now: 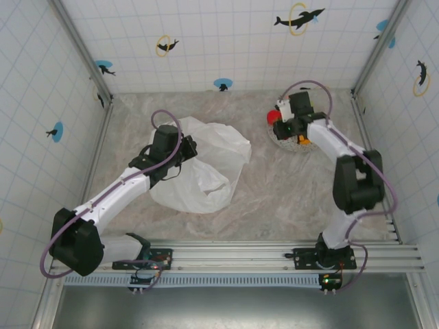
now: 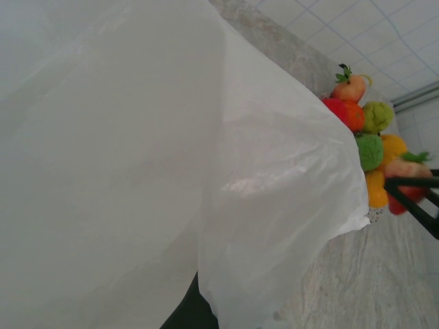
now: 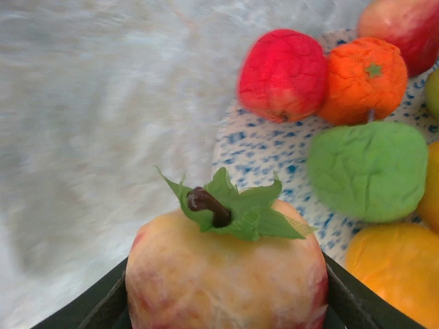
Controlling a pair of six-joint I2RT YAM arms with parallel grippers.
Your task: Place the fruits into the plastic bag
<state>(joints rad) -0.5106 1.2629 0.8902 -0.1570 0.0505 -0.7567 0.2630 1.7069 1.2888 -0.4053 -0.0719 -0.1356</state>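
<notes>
The plastic bag [image 1: 209, 164] lies on the table to the left of the plate [image 1: 282, 145], well apart from it. It is a broad sheet of thin, milky-white film, much wider than the plate, with soft wrinkles and folds. From the left wrist its film [image 2: 171, 157] hangs close to the lens in smooth, faintly shiny sheets.

The fruits sit bunched on the plate, a speckled blue-on-white dish [image 3: 264, 147]. They are small with crinkled skins: a flattened green one [image 3: 367, 171], a yellow-orange one [image 3: 398, 274], an orange one [image 3: 363, 79] touching a red one [image 3: 281, 75], and another reddish one [image 3: 405, 27] at the plate's far rim.

The right gripper [image 3: 230, 305] is at the plate's rim. Its dark fingers are spread just wide enough to pinch a pale yellow, red-blushed fruit [image 3: 226, 264] with green leaves and a brown stem.

The left gripper [image 1: 182, 149] rests on the side of the bag farthest from the plate. Its fingers are pressed together.
</notes>
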